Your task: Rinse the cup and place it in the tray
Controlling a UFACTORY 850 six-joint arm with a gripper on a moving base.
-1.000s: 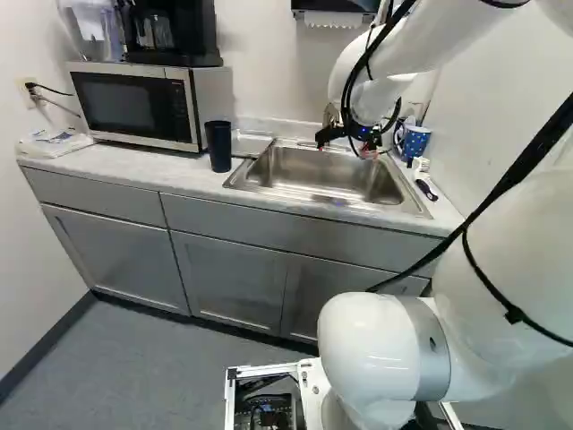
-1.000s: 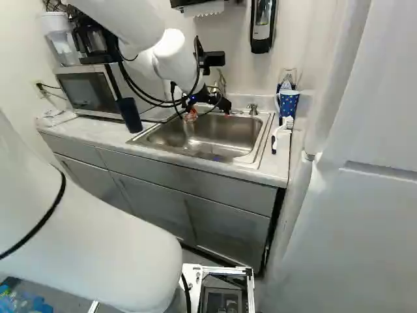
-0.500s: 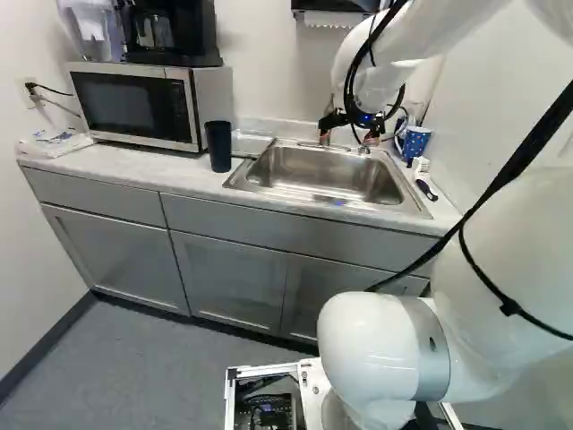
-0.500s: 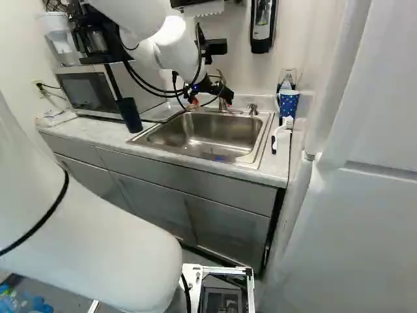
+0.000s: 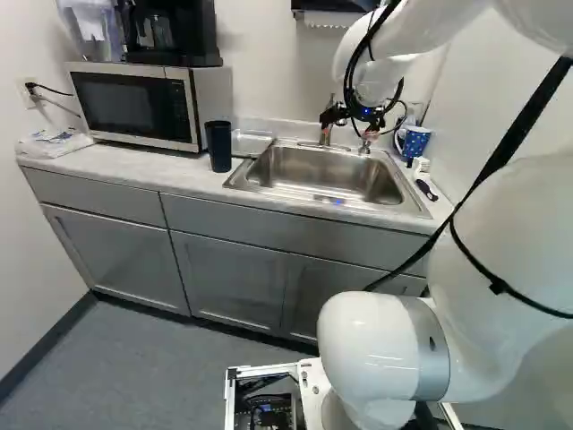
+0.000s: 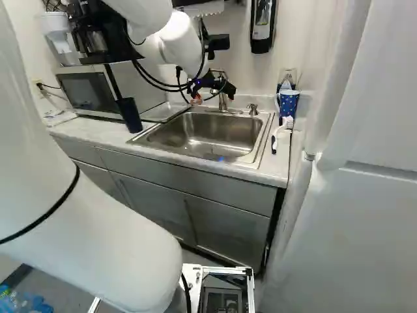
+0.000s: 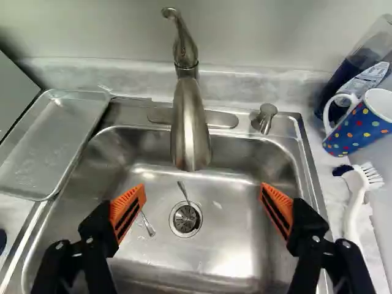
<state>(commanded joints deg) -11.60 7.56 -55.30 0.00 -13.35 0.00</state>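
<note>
My gripper (image 6: 212, 96) hangs over the sink's back edge by the faucet; in the wrist view the gripper (image 7: 202, 207) stands wide open above the basin, nothing between its orange pads. A dark cup (image 5: 218, 146) is upright on the counter, between microwave and sink. A blue mug with coloured dots (image 7: 361, 125) stands beyond the sink's other side, near the wall. The metal tray (image 7: 52, 142) lies beside the basin on the microwave side, with nothing on it but what look like droplets.
The faucet (image 7: 190, 125) rises ahead of the gripper, over the sink (image 7: 236, 236). Two small utensils lie near the drain (image 7: 185, 218). A white brush (image 7: 355, 205) and a dark bottle (image 7: 349, 76) are near the mug. The microwave (image 5: 134, 103) stands on the counter.
The arm has lifted the gripper and drawn it back towards the faucet and wall. Cup, mug and base have stayed in place.
</note>
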